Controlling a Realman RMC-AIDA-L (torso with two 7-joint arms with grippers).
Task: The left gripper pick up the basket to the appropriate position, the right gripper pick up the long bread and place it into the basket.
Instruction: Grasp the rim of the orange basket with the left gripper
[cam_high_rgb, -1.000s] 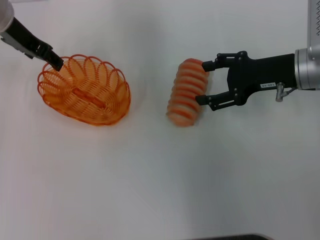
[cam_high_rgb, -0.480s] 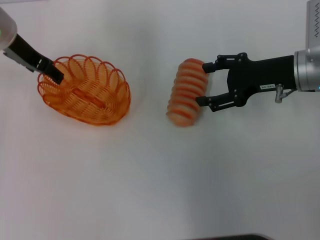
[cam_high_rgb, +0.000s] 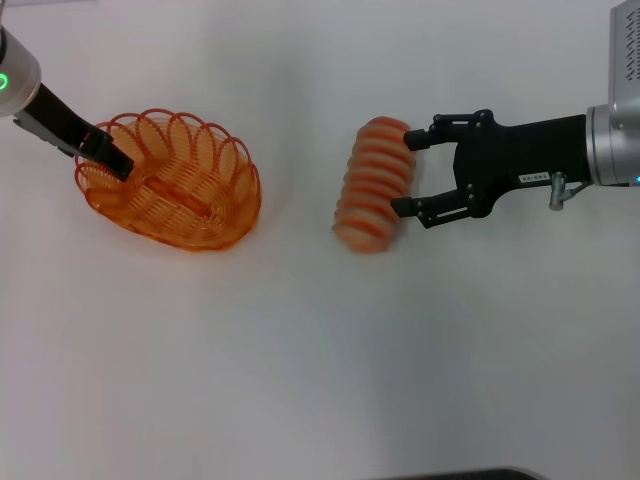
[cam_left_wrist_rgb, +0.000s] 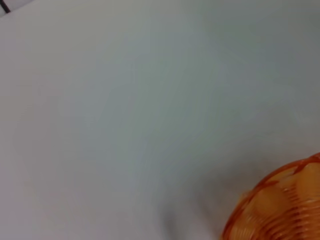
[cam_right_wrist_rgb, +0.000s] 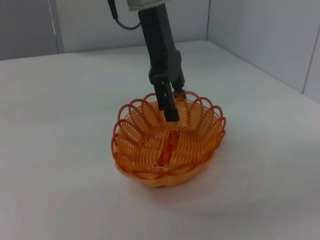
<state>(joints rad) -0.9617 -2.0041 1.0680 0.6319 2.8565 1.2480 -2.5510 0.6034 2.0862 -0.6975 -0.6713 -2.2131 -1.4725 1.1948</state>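
The orange wire basket (cam_high_rgb: 170, 185) sits at the left of the white table; it also shows in the right wrist view as the basket (cam_right_wrist_rgb: 167, 150) and, partly, in the left wrist view as the basket (cam_left_wrist_rgb: 280, 210). My left gripper (cam_high_rgb: 112, 160) reaches down onto its far-left rim. From the right wrist view, the left gripper (cam_right_wrist_rgb: 171, 107) has one finger inside the rim and one outside, still open. The long bread (cam_high_rgb: 372, 185), tan with orange ridges, lies right of the basket. My right gripper (cam_high_rgb: 403, 170) is open, its fingertips (cam_high_rgb: 398, 206) above the loaf's right edge.
A white tabletop (cam_high_rgb: 320, 360) spreads all around. Grey partition walls (cam_right_wrist_rgb: 260, 35) stand beyond the table's far side in the right wrist view. A dark edge (cam_high_rgb: 460, 474) shows at the near rim of the table.
My left gripper has come down from above the basket's far-left rim onto it. The basket, the bread and the right gripper have stayed put.
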